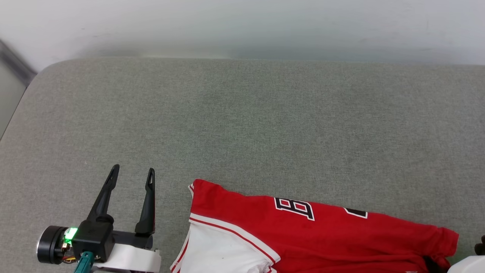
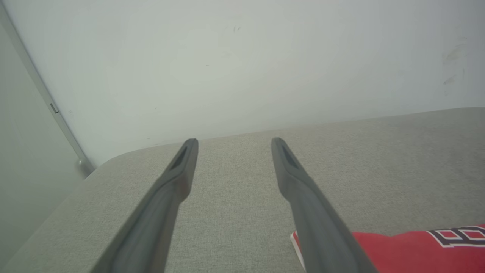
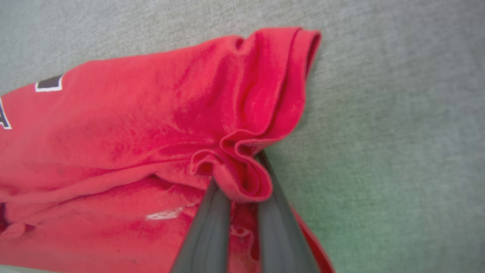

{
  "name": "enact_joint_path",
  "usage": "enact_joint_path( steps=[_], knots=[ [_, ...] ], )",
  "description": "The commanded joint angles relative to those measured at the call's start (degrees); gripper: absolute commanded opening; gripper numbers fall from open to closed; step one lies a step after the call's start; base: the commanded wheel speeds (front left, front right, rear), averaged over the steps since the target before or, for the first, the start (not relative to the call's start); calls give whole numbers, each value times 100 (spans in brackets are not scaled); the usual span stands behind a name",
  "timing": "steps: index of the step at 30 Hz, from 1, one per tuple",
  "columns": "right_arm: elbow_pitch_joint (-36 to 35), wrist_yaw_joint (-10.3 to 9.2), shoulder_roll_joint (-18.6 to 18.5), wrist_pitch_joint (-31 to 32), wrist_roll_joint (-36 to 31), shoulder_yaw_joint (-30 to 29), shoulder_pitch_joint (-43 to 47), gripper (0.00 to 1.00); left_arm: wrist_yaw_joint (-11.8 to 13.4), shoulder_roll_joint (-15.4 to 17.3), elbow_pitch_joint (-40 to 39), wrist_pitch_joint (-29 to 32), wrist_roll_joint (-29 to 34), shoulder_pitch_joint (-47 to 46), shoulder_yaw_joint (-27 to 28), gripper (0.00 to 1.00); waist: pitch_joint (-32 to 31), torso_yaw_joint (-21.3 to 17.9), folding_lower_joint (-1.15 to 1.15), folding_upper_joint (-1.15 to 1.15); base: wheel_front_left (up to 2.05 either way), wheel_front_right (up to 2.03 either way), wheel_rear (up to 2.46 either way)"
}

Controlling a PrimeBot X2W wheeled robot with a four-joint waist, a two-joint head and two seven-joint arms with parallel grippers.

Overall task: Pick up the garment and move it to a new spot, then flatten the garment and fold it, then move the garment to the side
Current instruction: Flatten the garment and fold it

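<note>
The garment (image 1: 310,235), a red jersey with a white sleeve and black white-outlined lettering, lies along the near edge of the grey surface. My right gripper (image 3: 242,172) is shut on a bunched fold of its red hem (image 3: 246,182), with the cloth pinched between the two dark fingers. Its pale forearm (image 1: 470,265) shows at the lower right corner of the head view. My left gripper (image 1: 133,172) stands open to the left of the garment, apart from it, with nothing between its fingers (image 2: 178,178). The jersey's corner (image 2: 409,248) lies beside the right finger.
The grey fabric surface (image 1: 242,125) stretches wide beyond the garment, with a rounded far left corner. A pale wall (image 1: 242,26) rises behind its far edge. A gap with a dark strip (image 1: 15,66) runs at the far left.
</note>
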Motion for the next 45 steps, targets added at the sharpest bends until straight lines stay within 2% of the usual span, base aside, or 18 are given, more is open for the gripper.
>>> enact_joint_path(
  steps=[1,10,16,20,29,31,36,41,45],
  knots=[
    [161,-6,93,-19,-56,32,-2,0,-13,-31,3,-11,24,29,20,100,-6,-11,0,0,0,0,0],
    [62,-10,-187,-253,-209,-527,-127,0,-75,-67,25,-11,80,66,70,100,-85,-64,0,0,0,0,0],
    [273,-7,-445,-344,-314,-1157,-283,0,-106,-97,46,-12,105,91,57,100,-165,-82,0,0,0,0,0],
    [403,-5,-534,-339,-373,-1294,-322,0,-134,-114,82,-12,96,135,57,100,-258,-89,0,0,0,0,0],
    [-231,-3,-286,-48,-129,-737,67,0,-181,-108,127,-12,94,292,100,100,-576,-97,0,0,0,0,0],
    [-715,-3,-132,186,-7,-452,315,0,-199,-93,135,-12,94,357,111,100,-683,-92,0,0,0,0,0],
    [-1391,-3,192,456,171,-192,550,0,-211,-81,124,-12,111,397,115,100,-753,-43,0,0,0,0,0],
    [-2084,-3,453,823,331,439,592,0,-226,-125,122,-12,105,425,101,100,-753,8,0,0,0,0,0],
    [-2358,-2,556,1068,534,966,448,0,-232,-164,159,-12,107,386,67,100,-736,81,0,0,0,0,0]
  ],
)
